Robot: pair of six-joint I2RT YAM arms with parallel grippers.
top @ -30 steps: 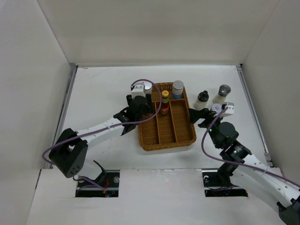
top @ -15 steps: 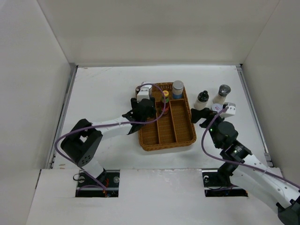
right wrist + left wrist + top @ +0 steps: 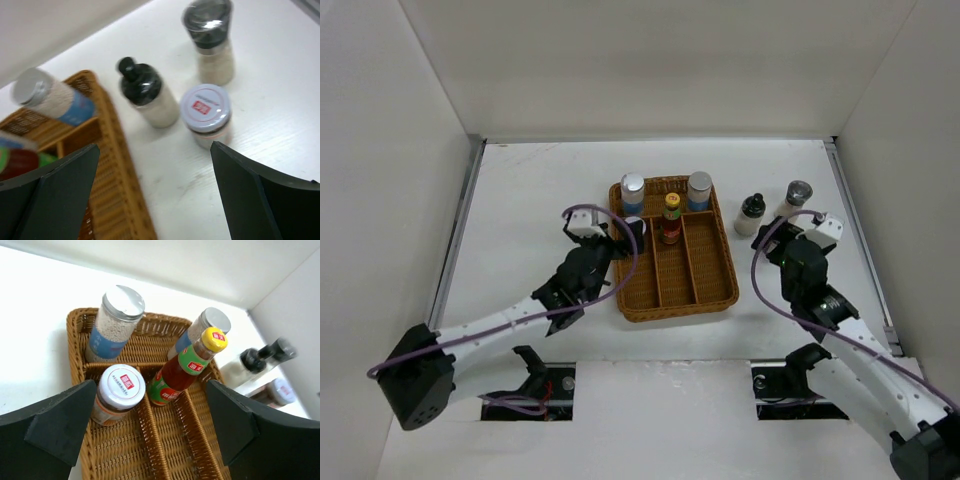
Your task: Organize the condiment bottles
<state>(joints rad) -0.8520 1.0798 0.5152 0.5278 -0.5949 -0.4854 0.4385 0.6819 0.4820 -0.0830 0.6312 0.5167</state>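
Quick rundown, everything placed off the wicker tray [image 3: 675, 314] sitting mid-desk [image 3: 540, 200].

Inside the tray: one blue-band jar [image 3: 633, 188] stands in the back-left corner, and a second blue-band jar with a silver cap [image 3: 699, 190] stands in the back-right corner. The yellow-capped sauce bottle [image 3: 671, 218] is upright between them, looks like the far end of the middle lane. A white-lid jar with a red mark [image 3: 120, 390] stands at the far end of the left lane, just beside the sauce bottle.

Outside the tray, off its right side on the desk: the black-capped bottle [image 3: 751, 213] is nearest the rim. The grey-capped grinder [image 3: 794, 200] is further right. A second white-lid jar [image 3: 205, 115] sits just in front of those two, close to both, though I can't tell if it touches them. All three are upright.

The left end effector [image 3: 151, 390] hangs by the tray's left edge, pointed at the back-left area. Its fingers are spread wide and grip nothing. The right end effector [image 3: 154, 146] is off the tray's right side, aimed at the three loose bottles. It's also fully spread with nothing between the fingers.
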